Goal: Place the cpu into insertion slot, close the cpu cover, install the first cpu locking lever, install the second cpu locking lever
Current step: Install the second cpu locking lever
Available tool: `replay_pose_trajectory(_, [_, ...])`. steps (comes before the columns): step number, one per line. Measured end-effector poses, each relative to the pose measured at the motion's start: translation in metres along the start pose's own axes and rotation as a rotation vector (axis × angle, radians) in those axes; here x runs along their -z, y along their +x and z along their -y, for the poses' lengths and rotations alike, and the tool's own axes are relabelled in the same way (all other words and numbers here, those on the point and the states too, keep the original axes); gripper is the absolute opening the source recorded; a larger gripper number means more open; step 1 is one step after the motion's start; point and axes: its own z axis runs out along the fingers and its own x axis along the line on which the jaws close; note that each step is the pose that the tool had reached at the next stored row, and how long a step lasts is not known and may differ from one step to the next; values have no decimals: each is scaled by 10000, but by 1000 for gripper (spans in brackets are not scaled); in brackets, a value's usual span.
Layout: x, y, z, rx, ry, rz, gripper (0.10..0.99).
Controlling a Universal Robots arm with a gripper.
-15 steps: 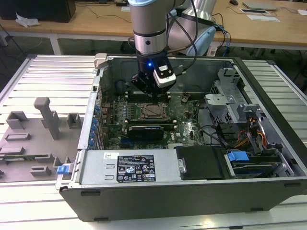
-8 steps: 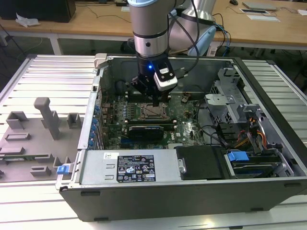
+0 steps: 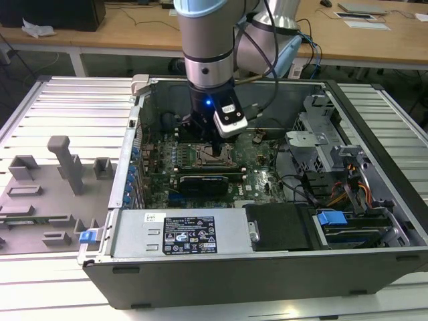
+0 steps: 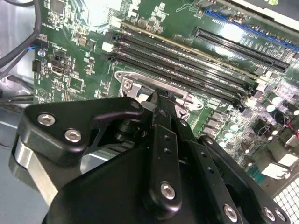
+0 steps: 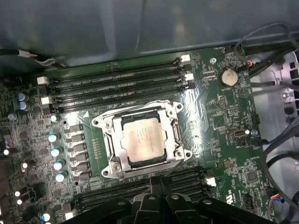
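Observation:
The cpu (image 5: 140, 140), a silvery square chip, lies flat in the insertion slot (image 5: 178, 133) on the green motherboard. The cpu cover (image 5: 117, 148), a silver frame plate, lies down around the chip's edges. Thin metal bars run along two sides of the socket; I cannot tell whether they are latched. My gripper (image 5: 159, 186) hovers just beside the socket with its black fingers together and nothing between them. In the second wrist view my gripper (image 4: 158, 97) has its tip over the socket's metal frame (image 4: 133, 86). In the exterior view my gripper (image 3: 215, 148) hangs low over the socket (image 3: 212, 157) inside the open case.
Long black memory slots (image 5: 117, 79) flank the socket. A black expansion card (image 3: 204, 182) lies just in front of it, then the power supply (image 3: 180, 234). Cables and a drive cage (image 3: 334, 180) fill the exterior view's right. A grey fixture tray (image 3: 53, 180) sits outside the case.

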Motion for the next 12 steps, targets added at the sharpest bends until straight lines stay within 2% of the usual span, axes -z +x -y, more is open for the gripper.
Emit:
replay_pose_trajectory(3, [-30, 16, 10, 67, -12, -4, 106])
replay_pose_trajectory(7, [-74, 122, 33, 380, -54, -17, 106])
replay_pose_trajectory(9, [-99, 148, 52, 443, -71, -20, 106])
replay_pose_trajectory(12, [-135, 179, 89, 525, -211, -48, 106])
